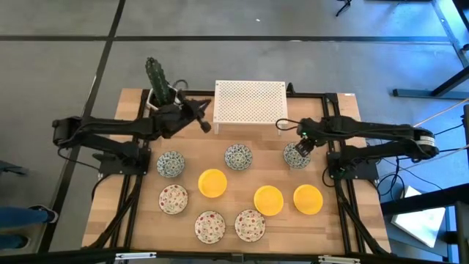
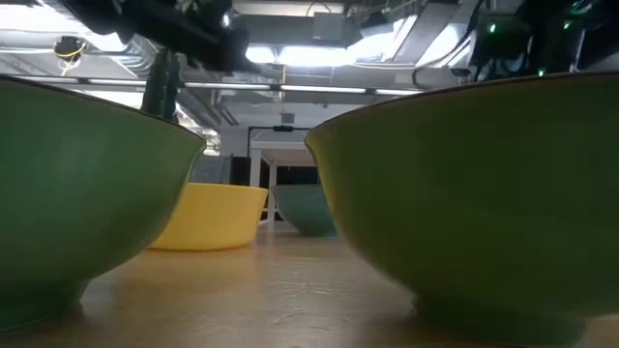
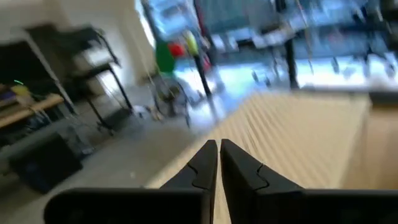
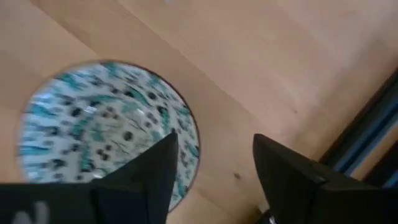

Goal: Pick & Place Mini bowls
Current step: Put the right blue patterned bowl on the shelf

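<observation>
Right arm reaches in across the bench, wrist bent down, right gripper directly over the grey-green patterned bowl that lies just off the front right corner of the white perforated stand. In the right wrist view the jaws stand released, well apart, with nothing between them; the patterned bowl lies flat on the wood, one finger over its rim, the other over bare wood beside it.

Left arm stretches level toward the stand's left side, left gripper near the stand's front left corner and raised off the bench. Its jaws are clenched, tips nearly touching, empty.

Other bowls, all in front of the stand: two more grey-green patterned ones, nearest it. Three yellow bowls farther out. Three red-speckled bowls farthest from the stand. All rest apart from one another.

Cactus in a white pot stands left of the stand, at the bench's back edge.

Low view is mostly blocked by two close bowl walls, which look greenish there; one yellow bowl and one bluish bowl show between them. The left wrist view is blurred; only bench surface and the room beyond can be made out.
</observation>
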